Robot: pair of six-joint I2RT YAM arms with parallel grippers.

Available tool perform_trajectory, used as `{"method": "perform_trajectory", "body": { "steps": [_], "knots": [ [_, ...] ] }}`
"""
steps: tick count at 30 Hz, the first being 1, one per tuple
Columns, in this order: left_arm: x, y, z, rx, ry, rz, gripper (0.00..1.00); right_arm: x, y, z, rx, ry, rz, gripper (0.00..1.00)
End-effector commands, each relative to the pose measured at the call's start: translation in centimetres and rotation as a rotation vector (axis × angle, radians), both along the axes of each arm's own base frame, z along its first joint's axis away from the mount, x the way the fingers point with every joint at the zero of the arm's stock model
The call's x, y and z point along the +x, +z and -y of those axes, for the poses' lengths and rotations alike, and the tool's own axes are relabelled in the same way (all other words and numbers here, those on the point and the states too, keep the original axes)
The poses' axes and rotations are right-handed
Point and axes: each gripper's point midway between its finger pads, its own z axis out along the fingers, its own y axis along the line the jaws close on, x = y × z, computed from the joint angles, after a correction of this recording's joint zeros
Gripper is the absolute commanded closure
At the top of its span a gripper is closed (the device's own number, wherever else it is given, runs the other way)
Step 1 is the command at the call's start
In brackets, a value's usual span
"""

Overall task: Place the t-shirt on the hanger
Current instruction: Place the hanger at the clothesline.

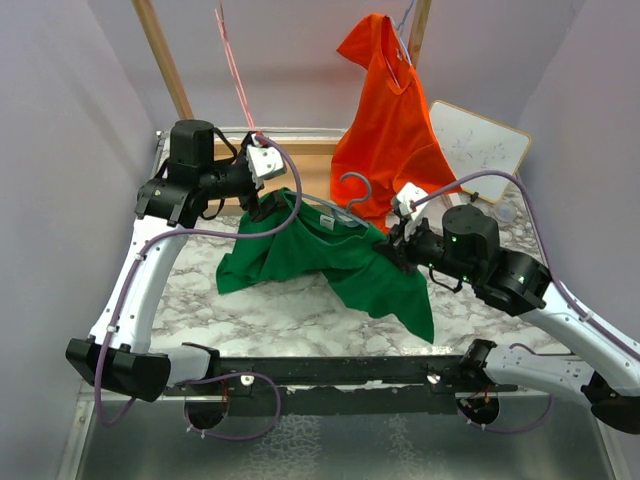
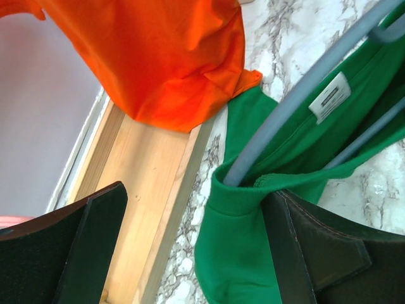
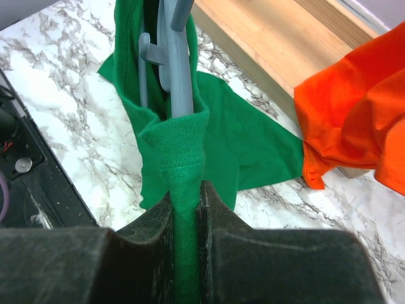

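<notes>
The slate blue-grey hanger (image 2: pixel 285 106) sits inside the bright green t-shirt (image 1: pixel 340 262). Its hook stands out of the neck opening and each of its arms runs into a shoulder. The t-shirt's body spreads over the marble table (image 1: pixel 280 320) on the near side of the hanger. The white neck label (image 2: pixel 330 96) lies inside the collar, just beside the hanger arm that points toward the left gripper (image 2: pixel 196 193).

At the hanger's right end, the right gripper (image 3: pixel 188 196) is clamped tight on a bunched band of green fabric. The hanger's tip is buried in the cloth just beyond the fingertips.

At the hanger's left end, the left gripper stands with its jaws wide apart and grips nothing. The green shoulder fabric, wrapped over the hanger's tip, lies against the inner face of one finger (image 2: pixel 316 253) and well apart from the other.

Behind the hanger hangs an orange-red t-shirt (image 1: pixel 385 130). Its hem reaches down over a wooden board (image 2: pixel 145 183) that runs past the hanger's left end. Whether the hem touches the board cannot be told.
</notes>
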Motion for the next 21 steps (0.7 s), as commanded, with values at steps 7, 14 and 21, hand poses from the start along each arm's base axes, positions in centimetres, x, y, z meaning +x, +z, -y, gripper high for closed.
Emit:
{"method": "perform_trajectory", "body": {
  "steps": [7, 14, 21],
  "knots": [
    [0.2, 1.0, -1.2, 0.030, 0.063, 0.043, 0.11, 1.0, 2.7, 1.5, 0.091, -0.118, 0.073, 0.99],
    [0.4, 1.8, -1.4, 0.020, 0.082, 0.048, 0.11, 2.0, 3.5, 2.4, 0.112, -0.198, 0.097, 0.99],
    [2.4, 1.8, -2.7, 0.010, 0.190, 0.034, 0.11, 4.4, 10.0, 5.7, 0.161, -0.423, 0.203, 0.99]
  ]
}}
